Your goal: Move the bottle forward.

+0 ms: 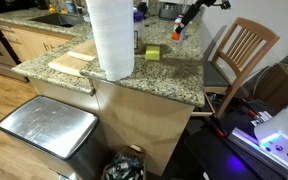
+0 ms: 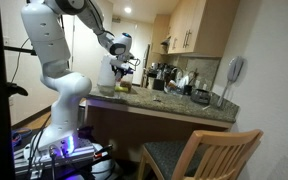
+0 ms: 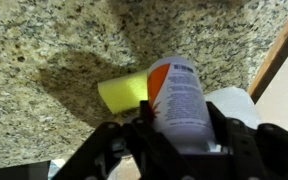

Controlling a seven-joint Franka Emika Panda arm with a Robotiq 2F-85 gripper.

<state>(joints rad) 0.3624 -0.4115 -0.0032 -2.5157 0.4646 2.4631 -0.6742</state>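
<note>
My gripper is shut on the bottle, a slim white bottle with an orange side and printed text, held between both fingers above the granite counter. In an exterior view the gripper hangs over the counter's far part with the bottle's orange end pointing down. It also shows in an exterior view, next to the paper towel roll. The bottle's lower end is hidden by the fingers in the wrist view.
A yellow-green block lies on the counter just beside the bottle. The big white paper towel roll stands close by. A wooden board, a wooden chair and a steel bin are nearby.
</note>
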